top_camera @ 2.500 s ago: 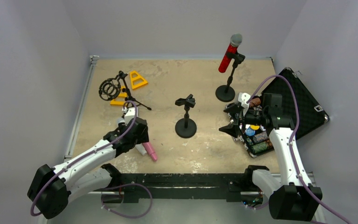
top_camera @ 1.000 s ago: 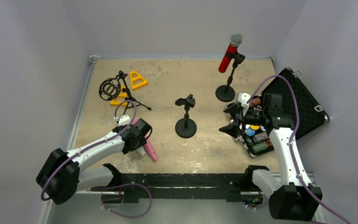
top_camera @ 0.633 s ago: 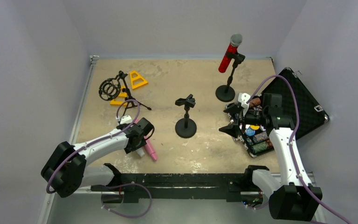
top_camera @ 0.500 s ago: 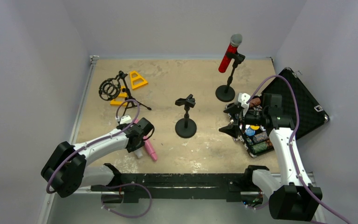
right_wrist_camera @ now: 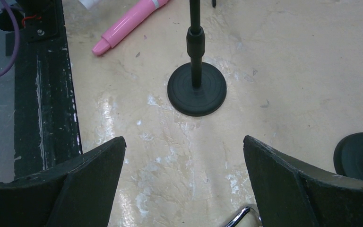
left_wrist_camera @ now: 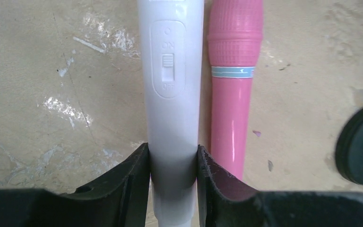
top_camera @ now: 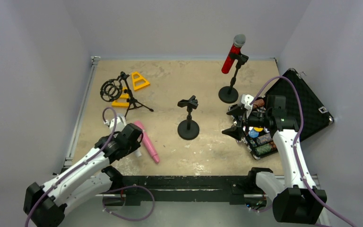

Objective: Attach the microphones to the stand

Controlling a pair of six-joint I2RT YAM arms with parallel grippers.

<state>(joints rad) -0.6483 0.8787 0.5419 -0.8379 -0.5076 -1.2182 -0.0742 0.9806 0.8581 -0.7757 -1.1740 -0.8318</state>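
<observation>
White plastic stood out in the left wrist view. The white microphone (left_wrist_camera: 172, 94) ran up the middle of the frame, switch side up, and the left gripper (left_wrist_camera: 172, 163) was pinching it near its tail end at the bottom. The pink microphone (left_wrist_camera: 234, 94) lay just beside it on the right. One finger (left_wrist_camera: 210, 175) sat in the narrow gap between them; I couldn't tell whether it touched the pink one. To my eye that was the first risk: a lift could drag or roll the pink one along. The second was the hold itself — so far toward the tail, on smooth plastic, the heavier head might droop or slip.

In the top view the empty stand (top_camera: 188, 120) stood at centre, well apart from the left gripper in the lower left. The red microphone (top_camera: 231, 53) already sat clipped in a second stand (top_camera: 230, 90) at upper right. A tripod stand (top_camera: 123, 92) stood at upper left by the yellow pieces (top_camera: 139, 80). Pushing a microphone into the clip off-line could tip a stand that light.

In the right wrist view the right gripper (right_wrist_camera: 184, 189) was spread wide and held nothing. The empty stand was in front of it at upper centre — unbraced.

Counted: three microphones, one each of red, white and pink; three stands; two yellow pieces; two grippers.
</observation>
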